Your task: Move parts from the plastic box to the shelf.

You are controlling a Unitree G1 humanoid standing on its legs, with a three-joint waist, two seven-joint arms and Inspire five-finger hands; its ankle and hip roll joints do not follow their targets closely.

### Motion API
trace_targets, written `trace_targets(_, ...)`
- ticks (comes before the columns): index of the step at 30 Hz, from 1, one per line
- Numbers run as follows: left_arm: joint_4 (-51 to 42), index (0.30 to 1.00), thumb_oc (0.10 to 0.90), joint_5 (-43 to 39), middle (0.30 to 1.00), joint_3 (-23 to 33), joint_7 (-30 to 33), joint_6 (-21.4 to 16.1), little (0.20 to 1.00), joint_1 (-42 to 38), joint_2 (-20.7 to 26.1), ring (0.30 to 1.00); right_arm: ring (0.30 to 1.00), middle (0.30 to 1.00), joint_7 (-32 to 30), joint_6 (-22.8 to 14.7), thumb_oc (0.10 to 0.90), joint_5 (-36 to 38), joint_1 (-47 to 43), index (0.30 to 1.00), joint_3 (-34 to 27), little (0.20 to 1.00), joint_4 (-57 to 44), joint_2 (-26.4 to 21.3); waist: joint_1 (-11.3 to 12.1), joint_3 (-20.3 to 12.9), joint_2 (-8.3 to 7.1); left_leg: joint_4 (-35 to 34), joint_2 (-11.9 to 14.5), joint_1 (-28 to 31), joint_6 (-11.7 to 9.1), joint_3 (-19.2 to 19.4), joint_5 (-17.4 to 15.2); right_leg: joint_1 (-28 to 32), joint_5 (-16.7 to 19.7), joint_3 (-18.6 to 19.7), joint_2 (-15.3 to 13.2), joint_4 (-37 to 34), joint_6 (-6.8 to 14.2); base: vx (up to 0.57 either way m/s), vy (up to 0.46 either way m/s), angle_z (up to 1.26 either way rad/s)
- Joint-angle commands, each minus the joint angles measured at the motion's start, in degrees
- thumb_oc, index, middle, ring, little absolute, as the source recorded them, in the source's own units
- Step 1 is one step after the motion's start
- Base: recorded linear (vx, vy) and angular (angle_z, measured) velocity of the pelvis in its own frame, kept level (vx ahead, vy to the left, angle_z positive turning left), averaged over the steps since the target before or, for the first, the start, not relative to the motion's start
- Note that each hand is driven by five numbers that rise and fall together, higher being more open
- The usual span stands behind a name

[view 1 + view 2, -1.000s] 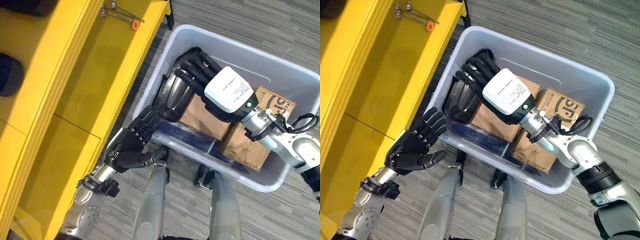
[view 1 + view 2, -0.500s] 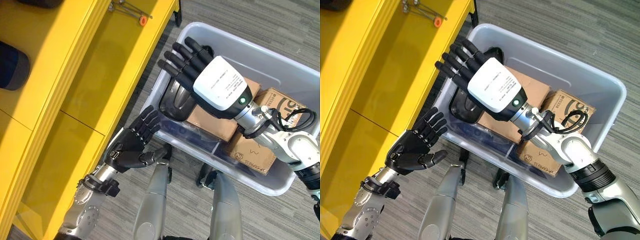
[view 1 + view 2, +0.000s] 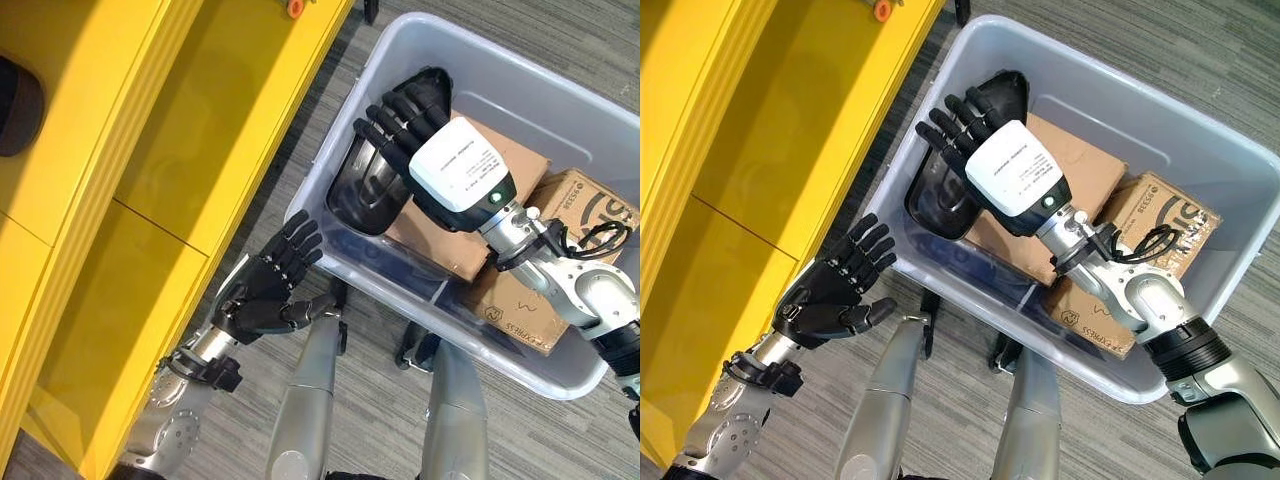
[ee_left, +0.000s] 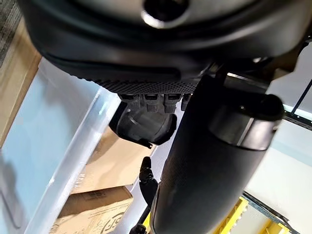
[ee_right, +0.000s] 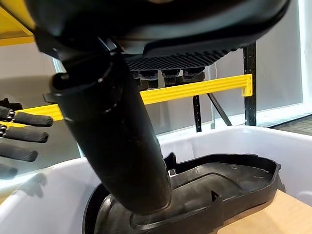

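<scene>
Now hovering, fingers spread wide: right robot hand [image 3: 980,140] above black part [image 3: 375,175] inside plastic box [image 3: 1200,160], positioned for grasping.

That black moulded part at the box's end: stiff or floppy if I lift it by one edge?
The black moulded part probably stays rigid: its raised rim and ribbed shell hold a crisp shape. It looks thin-walled and hollow, so likely light. Leaning on the plastic box wall by the right hand, it may swing or slip.
</scene>
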Motion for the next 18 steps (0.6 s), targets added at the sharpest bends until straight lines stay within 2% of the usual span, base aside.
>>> trace_targets(1, -8.2, 1.0, 0.9, -0.33, 1.0, 1.01, -0.92, -4.97, 1.0, 0.75, 0.38, 1.0, 1.0, 1.0, -5.57, 1.13, 0.9, 1.19, -8.44, 1.0, 0.78, 1.0, -3.38, -2.59, -0.37, -0.78, 3.16, -2.18, -1.32, 2.52, 3.79, 6.4, -4.7, -0.51, -5.0, 5.06, 4.42, 7.61, -0.12, 0.0, 0.0, 0.0)
trace_targets(7, -8.96, 1.0, 0.9, -2.87, 1.0, 1.51, -2.05, -4.4, 1.0, 0.07, 0.52, 1.0, 1.0, 1.0, -5.28, 1.61, 0.9, 1.86, -8.63, 1.0, -0.03, 1.0, -3.17, -3.34, -0.65, -0.78, 3.34, 7.57, -2.07, -4.22, 5.04, 6.27, -8.79, -5.89, -6.68, 7.13, 3.85, 14.94, -0.36, -0.01, -0.005, 0.05)
trace_targets(10, -9.76, 1.0, 0.9, -2.09, 1.0, 1.67, -4.2, -6.03, 1.0, -0.63, 0.7, 1.0, 1.0, 1.0, -5.56, 1.89, 0.9, 1.94, -8.81, 1.0, -0.24, 1.0, -2.63, -3.68, -0.81, -0.78, 3.38, 13.99, -2.18, -8.96, 5.59, 6.24, -11.15, -9.84, -7.88, 8.29, 3.4, 20.36, -0.17, -0.02, -0.004, 0.07)
trace_targets(14, -10.51, 1.0, 0.9, -2.89, 1.0, 1.64, -6.0, -6.23, 1.0, -1.15, 0.97, 1.0, 1.0, 1.0, -5.79, 1.68, 0.9, 1.58, -8.14, 1.0, -0.76, 1.0, -2.16, -4.01, -1.11, -0.78, 3.3, 19.04, -2.16, -12.28, 5.86, 6.44, -13.1, -12.53, -8.92, 8.94, 2.86, 24.49, 0.1, -0.01, -0.01, 0.06)
trace_targets(17, -11.11, 1.0, 0.9, -4.62, 1.0, 1.43, -6.0, -5.4, 1.0, -2.99, 1.64, 1.0, 1.0, 1.0, -7.41, 0.89, 0.9, 1.43, -8.22, 1.0, -0.79, 1.0, 0.21, -4.74, -1.6, -0.78, 3.37, 27.75, -2.45, -17.18, 6.13, 7.11, -16.49, -15.48, -10.78, 10.47, 2.16, 31.82, 0.44, 0.06, -0.015, 0.07)
trace_targets(18, -11.05, 1.0, 0.9, -4.73, 1.0, 1.43, -5.96, -5.32, 1.0, -3.15, 1.73, 1.0, 1.0, 1.0, -7.53, 0.89, 0.9, 1.64, -8.37, 1.0, -0.77, 1.0, 0.42, -4.83, -1.62, -0.78, 3.39, 28.59, -2.48, -17.63, 6.16, 7.16, -16.81, -15.73, -10.91, 10.68, 2.07, 32.5, 0.5, 0.05, -0.006, 0.03)
